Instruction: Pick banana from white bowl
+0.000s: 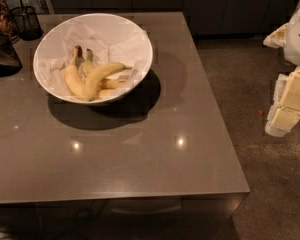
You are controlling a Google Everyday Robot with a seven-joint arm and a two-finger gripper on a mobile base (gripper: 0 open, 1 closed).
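The banana (pixel 103 75) lies in the white bowl (pixel 140 38), on top of the crumpled white paper (pixel 97 36) that lines it; its thin stem points towards 3 o'clock and its body curves down towards 7 o'clock. Two shorter bananas (pixel 72 79) with dark brown ends lie just beside it on its 9 o'clock side, touching it.

The bowl stands on the worktop (pixel 155 159), a smooth grey-brown slab, at about 10 o'clock in the view; its shadow falls on the slab towards 5 o'clock, and two small spots of light (pixel 180 141) glint below it. A dark wire-mesh cup (pixel 26 21) stands near the bowl at the worktop's far corner, at 10 o'clock, and a dark round container (pixel 1 54) sits at 9 o'clock. Dark cabinet fronts (pixel 190 1) run along 12 o'clock; speckled brown floor (pixel 240 84) fills the side from 2 to 5 o'clock.

The arm (pixel 290 101), pale cream and blocky, shows at 3 o'clock over the floor, off the worktop; the jaws are there, well apart from the banana, which lies towards 9 o'clock from them; the jaws are open.
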